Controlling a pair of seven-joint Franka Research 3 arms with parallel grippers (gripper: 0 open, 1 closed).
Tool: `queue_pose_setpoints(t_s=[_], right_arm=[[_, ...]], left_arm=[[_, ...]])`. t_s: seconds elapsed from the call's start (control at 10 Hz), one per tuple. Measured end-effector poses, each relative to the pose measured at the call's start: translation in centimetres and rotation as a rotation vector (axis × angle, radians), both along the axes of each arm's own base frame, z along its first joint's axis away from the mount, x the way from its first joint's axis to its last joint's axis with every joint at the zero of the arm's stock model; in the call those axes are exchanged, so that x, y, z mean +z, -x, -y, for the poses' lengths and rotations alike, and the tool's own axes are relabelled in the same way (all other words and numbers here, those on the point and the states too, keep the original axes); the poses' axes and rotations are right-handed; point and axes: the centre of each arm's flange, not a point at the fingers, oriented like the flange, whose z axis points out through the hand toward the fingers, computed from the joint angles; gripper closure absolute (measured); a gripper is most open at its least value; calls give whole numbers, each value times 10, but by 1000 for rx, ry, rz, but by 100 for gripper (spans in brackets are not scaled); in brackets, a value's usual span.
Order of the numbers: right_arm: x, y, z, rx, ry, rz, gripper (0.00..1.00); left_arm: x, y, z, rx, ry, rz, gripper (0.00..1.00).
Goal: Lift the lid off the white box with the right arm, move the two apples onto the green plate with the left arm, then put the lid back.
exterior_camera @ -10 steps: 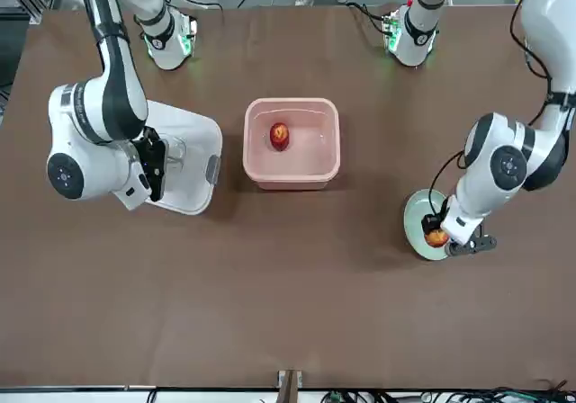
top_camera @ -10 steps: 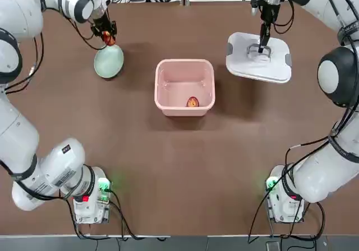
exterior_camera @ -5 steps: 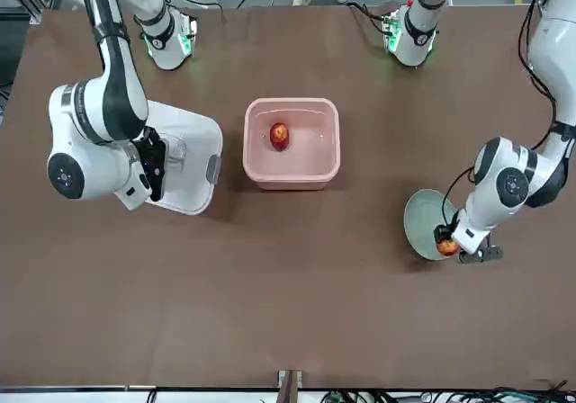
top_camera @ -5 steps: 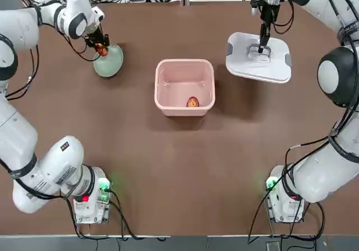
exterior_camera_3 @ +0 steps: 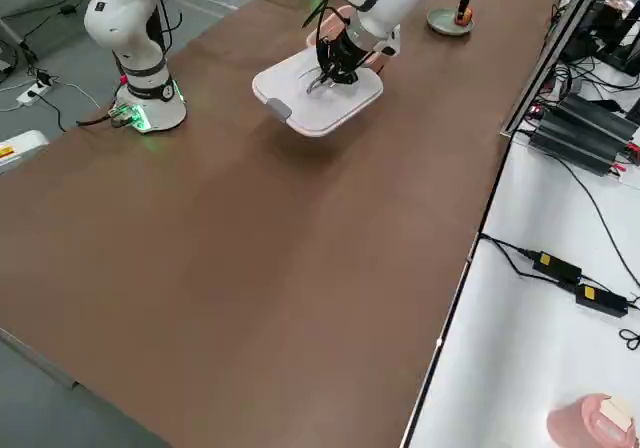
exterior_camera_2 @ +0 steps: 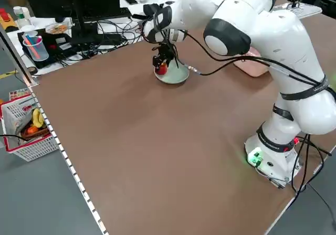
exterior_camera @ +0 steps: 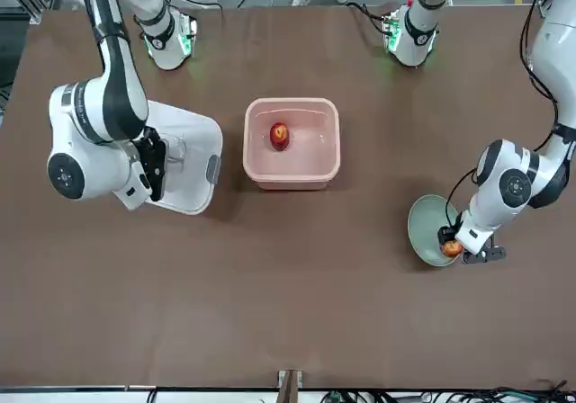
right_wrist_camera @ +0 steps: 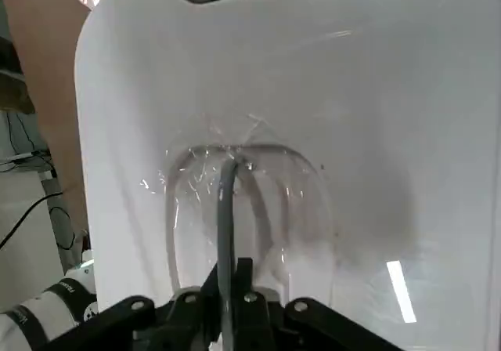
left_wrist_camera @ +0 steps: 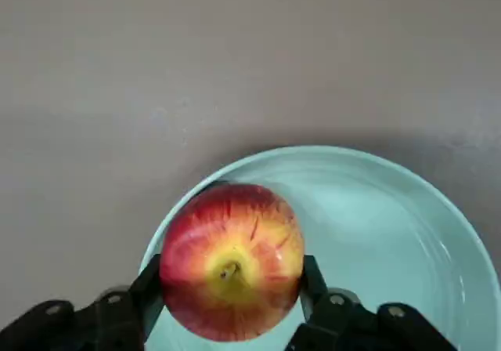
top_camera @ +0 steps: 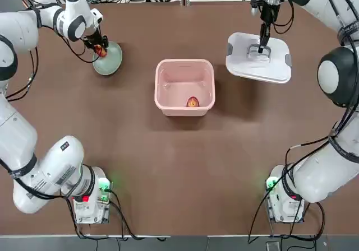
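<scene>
No text, label, brand or number can be read anywhere — on arms, lid, box or table.

Even, diffuse overhead light; the brown desk (top_camera: 179, 167) is uniformly lit and shadows are soft and short. The pink box (top_camera: 184, 87) casts a faint shadow toward 6 o'clock in the top view. Glare streaks the clear handle recess of the white lid (right_wrist_camera: 313, 92) in the right wrist view. The apple (left_wrist_camera: 232, 261) is sharp; the left gripper (left_wrist_camera: 232, 320) beneath it is slightly blurred.
</scene>
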Motion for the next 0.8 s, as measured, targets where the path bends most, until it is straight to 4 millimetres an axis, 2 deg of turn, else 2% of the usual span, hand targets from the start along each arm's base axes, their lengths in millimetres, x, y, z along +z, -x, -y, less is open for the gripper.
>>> queue_pose_setpoints(t_s=[0.1,0.2,0.3,0.4,0.6,0.8], right_arm=[[0,0,0,1,0,0,93],[0,0,-1,2,0,-1,93],[-1,0,-2,4,-1,-1,93],[-1,0,-3,5,-1,0,93],[-1,0,-3,6,-1,-1,93],[-2,0,-3,5,-1,-1,93]], left_arm=[[0,0,2,-3,1,1,21],[3,-1,6,-9,6,7,8],[12,-3,17,-22,17,22,1],[30,-5,32,-34,34,50,1],[88,-4,66,-35,73,75,1],[160,14,110,2,118,55,1]])
